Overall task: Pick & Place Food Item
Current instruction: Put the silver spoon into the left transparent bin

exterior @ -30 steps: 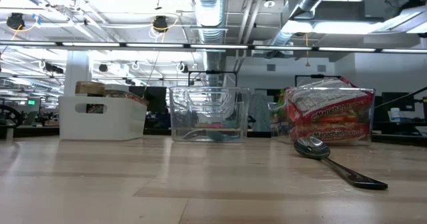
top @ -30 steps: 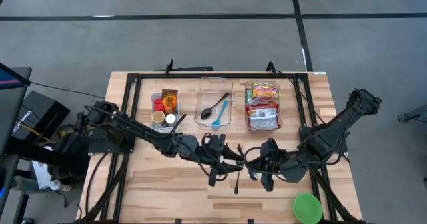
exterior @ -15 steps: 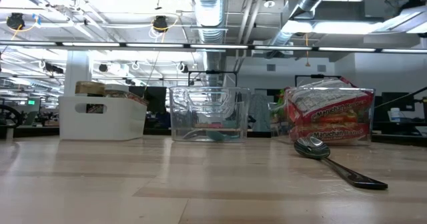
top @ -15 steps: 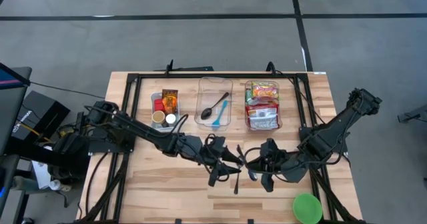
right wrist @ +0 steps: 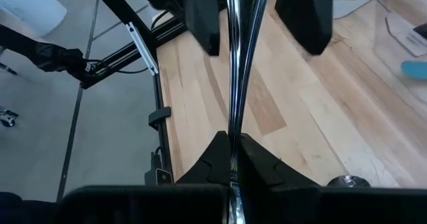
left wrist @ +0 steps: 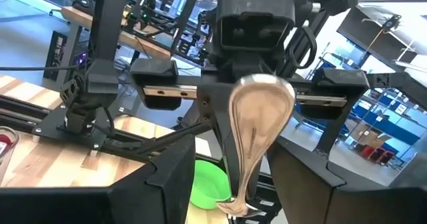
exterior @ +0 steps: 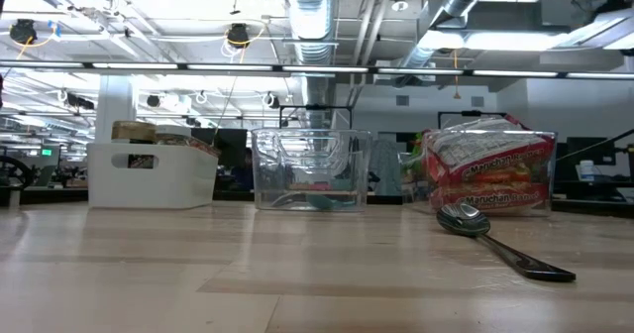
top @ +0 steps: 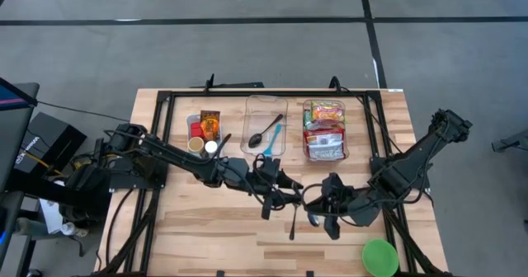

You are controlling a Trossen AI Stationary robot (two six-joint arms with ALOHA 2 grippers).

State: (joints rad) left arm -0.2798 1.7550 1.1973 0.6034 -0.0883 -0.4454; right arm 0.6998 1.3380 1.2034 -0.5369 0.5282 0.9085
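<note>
**Spoon held in the air between the two arms**

Your right gripper is clamped on its handle above mid-table; your left gripper faces it, fingers apart either side of the handle's end; a second spoon lies on the wood.

Worktop: pale wood planks. Spoon: polished silver. Bowl: bright green. Tub: white. Noodle packets: red and green print.
</note>
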